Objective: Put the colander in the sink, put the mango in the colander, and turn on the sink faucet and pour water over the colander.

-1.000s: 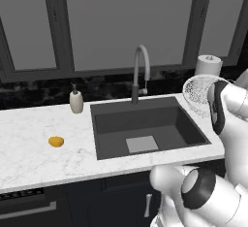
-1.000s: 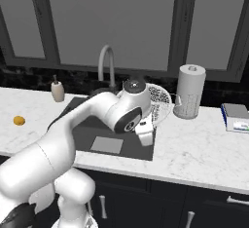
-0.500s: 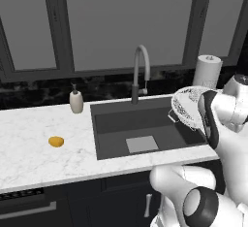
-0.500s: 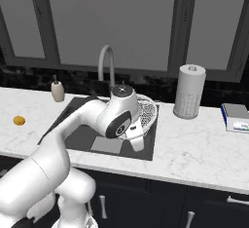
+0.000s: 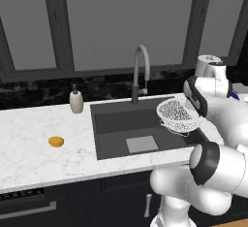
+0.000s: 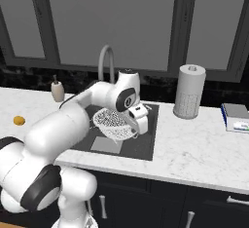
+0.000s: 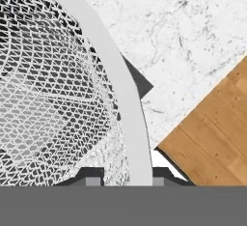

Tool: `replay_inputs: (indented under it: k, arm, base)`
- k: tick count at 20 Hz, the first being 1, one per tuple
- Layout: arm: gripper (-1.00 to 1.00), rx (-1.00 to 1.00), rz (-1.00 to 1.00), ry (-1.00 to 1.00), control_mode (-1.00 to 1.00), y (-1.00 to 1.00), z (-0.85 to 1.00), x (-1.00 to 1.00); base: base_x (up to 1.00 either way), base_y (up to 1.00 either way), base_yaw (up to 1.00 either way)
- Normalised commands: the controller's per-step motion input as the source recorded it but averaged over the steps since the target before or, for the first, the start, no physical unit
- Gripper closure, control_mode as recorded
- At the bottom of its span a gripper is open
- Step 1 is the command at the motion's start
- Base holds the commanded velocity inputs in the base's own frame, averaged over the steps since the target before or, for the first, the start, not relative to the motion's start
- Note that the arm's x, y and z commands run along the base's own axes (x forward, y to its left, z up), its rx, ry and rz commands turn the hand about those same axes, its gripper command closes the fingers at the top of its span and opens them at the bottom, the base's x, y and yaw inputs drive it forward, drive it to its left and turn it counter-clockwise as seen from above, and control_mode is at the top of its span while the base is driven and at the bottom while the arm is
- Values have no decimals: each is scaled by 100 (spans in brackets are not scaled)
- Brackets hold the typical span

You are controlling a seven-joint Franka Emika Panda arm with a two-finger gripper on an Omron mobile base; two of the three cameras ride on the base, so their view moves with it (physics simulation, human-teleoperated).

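Note:
The white mesh colander [image 5: 175, 112] [image 6: 113, 121] hangs tilted over the right half of the dark sink [image 5: 116, 119] [image 6: 146, 144], above its bottom. My gripper [image 6: 137, 124] [image 7: 125, 179] is shut on the colander's rim [image 7: 130, 123] at its right side. The mango [image 5: 56, 141] [image 6: 19, 120] lies on the marble counter well left of the sink. Behind the basin rises the grey gooseneck sink faucet [image 5: 140, 71] [image 6: 106, 61], with no water running.
A beige soap bottle [image 5: 76, 101] [image 6: 58, 90] stands at the sink's back left corner. A paper towel roll [image 6: 189, 91] stands right of the sink, and a flat box [image 6: 237, 117] lies at the far right. Dark windows back the counter.
The arm has swung the colander left from above the counter beside the sink to over the basin and lowered it. The mango and faucet have not moved.

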Motion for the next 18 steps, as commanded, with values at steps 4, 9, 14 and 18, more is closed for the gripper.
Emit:
replay_inputs:
  k: [4, 9, 14, 18]
  arm:
    - [100, 8, 30, 2, -100, 6, -12, 72]
    - [100, 7, 30, 0, -100, 8, -23, 71]
    - [100, 5, 26, 0, -100, 13, -35, 58]
    - [100, 4, 25, 0, -100, 16, -52, 29]
  base:
    - [0, 0, 0]
    - [0, 0, 0]
    - [0, 0, 0]
    - [0, 0, 0]
